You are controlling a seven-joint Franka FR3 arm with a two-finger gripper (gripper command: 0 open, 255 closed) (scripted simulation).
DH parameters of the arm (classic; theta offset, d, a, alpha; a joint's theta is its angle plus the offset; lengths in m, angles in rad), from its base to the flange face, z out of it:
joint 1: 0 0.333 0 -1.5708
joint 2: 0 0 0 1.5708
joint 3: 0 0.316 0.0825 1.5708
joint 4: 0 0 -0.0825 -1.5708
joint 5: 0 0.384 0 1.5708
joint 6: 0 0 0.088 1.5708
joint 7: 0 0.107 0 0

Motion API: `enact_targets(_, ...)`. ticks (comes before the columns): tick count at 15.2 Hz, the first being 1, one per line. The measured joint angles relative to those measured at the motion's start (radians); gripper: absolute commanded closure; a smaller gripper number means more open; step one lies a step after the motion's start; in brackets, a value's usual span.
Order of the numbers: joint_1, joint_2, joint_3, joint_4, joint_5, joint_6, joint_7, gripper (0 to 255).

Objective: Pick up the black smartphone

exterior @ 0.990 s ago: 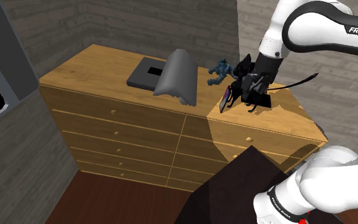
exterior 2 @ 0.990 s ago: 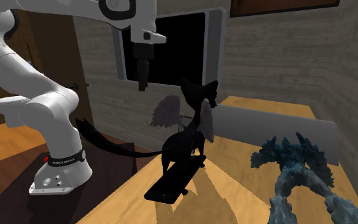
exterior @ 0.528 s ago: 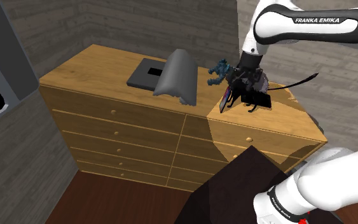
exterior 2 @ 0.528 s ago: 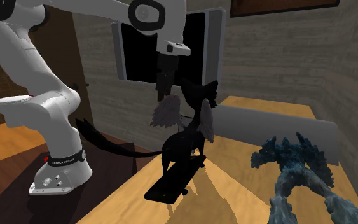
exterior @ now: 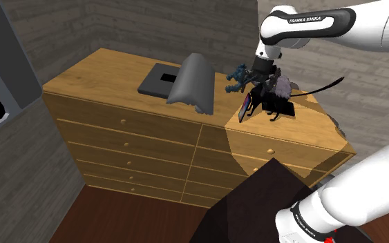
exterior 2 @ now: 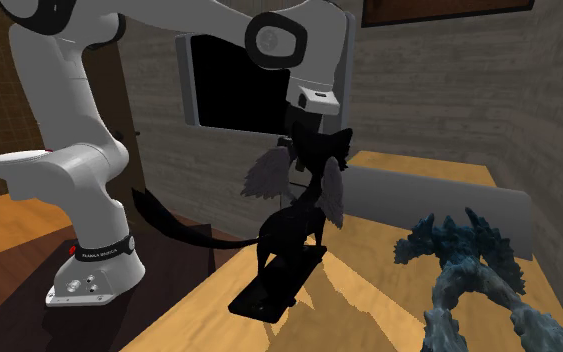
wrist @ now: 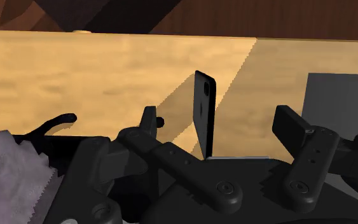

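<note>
Pincer [wrist: 219, 118] | spread wide, gripping nothing | black smartphone [wrist: 204, 114] upright, untouched

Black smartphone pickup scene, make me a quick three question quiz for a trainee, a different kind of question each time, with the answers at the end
1. Open or shut: how does the hand stand right now?
2. Multiple choice: which figure stands right by the black smartphone? A, a black winged cat; B, a white dog; C, a red bird.
3. True or false: the smartphone is on the floor.

Key:
1. Open. Its fingers stand apart on either side of the smartphone and hold nothing.
2. A.
3. False. It is on top of the wooden dresser.
</note>
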Motion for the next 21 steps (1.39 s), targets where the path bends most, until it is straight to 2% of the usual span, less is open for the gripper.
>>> enact_targets(8, -0.004, 0.018, -0.001, -0.032, 0.009, 0.091, -0.001, 0)
enact_targets(9, -0.004, 0.017, -0.001, -0.033, 0.009, 0.094, -0.002, 255)
enact_targets(18, -0.003, -0.005, 0.001, -0.064, 0.013, 0.139, -0.011, 255)
enact_targets(21, -0.005, 0.015, 0.0, -0.034, 0.009, 0.091, 0.003, 255)
